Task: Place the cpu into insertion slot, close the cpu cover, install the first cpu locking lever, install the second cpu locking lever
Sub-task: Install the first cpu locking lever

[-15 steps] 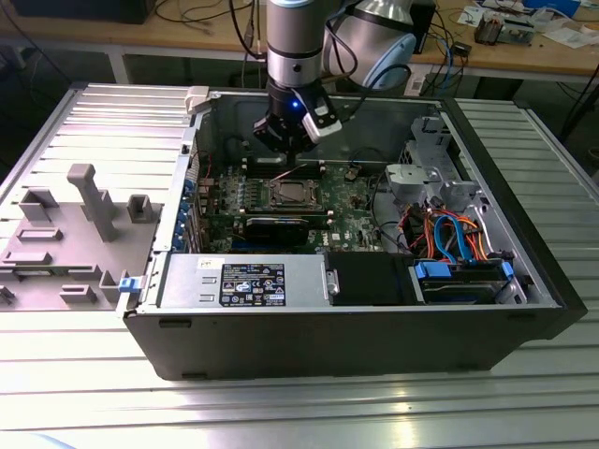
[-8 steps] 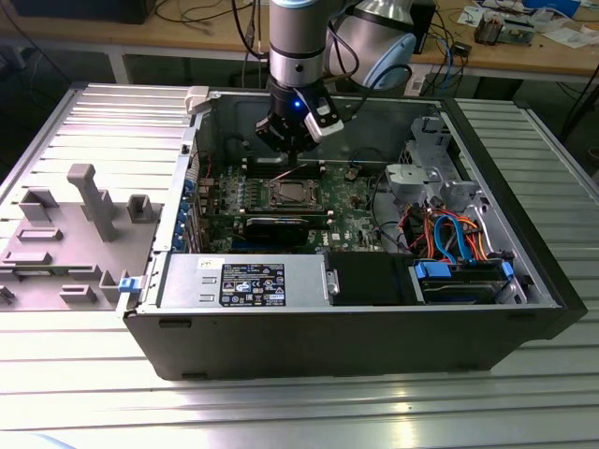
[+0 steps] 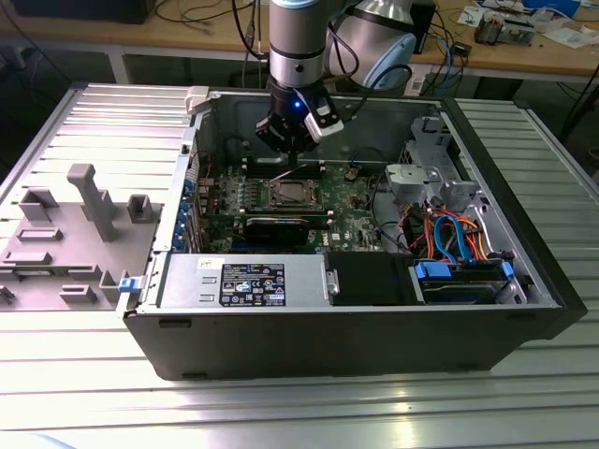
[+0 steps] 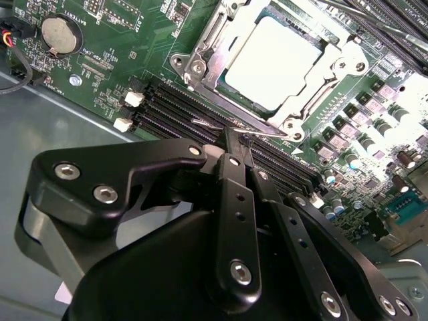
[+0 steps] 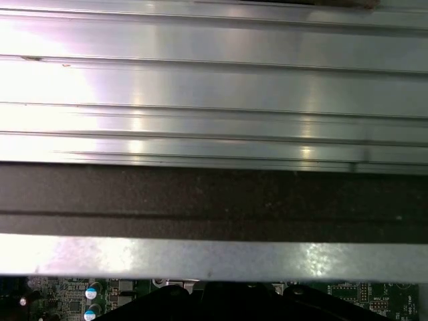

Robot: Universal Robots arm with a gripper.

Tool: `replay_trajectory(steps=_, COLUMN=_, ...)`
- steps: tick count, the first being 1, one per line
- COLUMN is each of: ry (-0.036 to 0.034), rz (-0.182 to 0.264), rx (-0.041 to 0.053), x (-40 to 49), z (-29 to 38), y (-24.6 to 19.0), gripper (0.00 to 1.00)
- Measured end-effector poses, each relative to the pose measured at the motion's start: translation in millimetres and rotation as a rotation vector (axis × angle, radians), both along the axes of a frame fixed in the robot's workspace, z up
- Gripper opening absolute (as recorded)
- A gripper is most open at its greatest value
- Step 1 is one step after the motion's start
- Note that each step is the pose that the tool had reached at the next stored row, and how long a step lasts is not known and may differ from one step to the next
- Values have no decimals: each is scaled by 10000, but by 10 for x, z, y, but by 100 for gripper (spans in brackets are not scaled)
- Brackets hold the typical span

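**Progress check: chip seated, cover down, levers unclear**

Chip first: the cpu (image 4: pixel 273 61) sits flat in the insertion slot (image 4: pixel 200 70) on the green motherboard (image 4: pixel 100 80), its pale metal top showing through the square window of the cpu cover (image 4: pixel 338 67). In the second wrist view the cover looks lowered around the chip, so I'd call the first two steps done.

The gripper (image 4: pixel 235 142) hangs just off the socket's far edge, over the black memory slots (image 4: pixel 180 107). Its fingers (image 4: pixel 231 137) are pinched close together, tips nearly meeting, and a thin silvery rod (image 4: pixel 210 123) runs right by the tips. That could be one of the locking levers, but I honestly can't tell whether the tips grip it or just press on it.

In the exterior view the arm (image 3: pixel 298 56) stands behind the socket inside the open computer case (image 3: pixel 356 323), leaving the far side of the socket in view. Whether either lever is hooked is too fine to make out. The first wrist view mostly catches the ribbed metal table (image 5: pixel 214 87) and the case wall.
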State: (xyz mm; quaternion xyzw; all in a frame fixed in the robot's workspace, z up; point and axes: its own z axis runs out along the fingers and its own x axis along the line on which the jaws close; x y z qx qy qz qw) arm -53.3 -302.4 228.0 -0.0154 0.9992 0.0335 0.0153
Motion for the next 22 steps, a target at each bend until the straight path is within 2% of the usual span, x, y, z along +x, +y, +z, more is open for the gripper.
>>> replay_trajectory(steps=11, ry=-1, rz=-1, rx=2, x=48, z=-21, y=0, gripper=11)
replay_trajectory(steps=22, ry=0, rz=-1, rx=0, x=126, z=-108, y=-4, gripper=11)
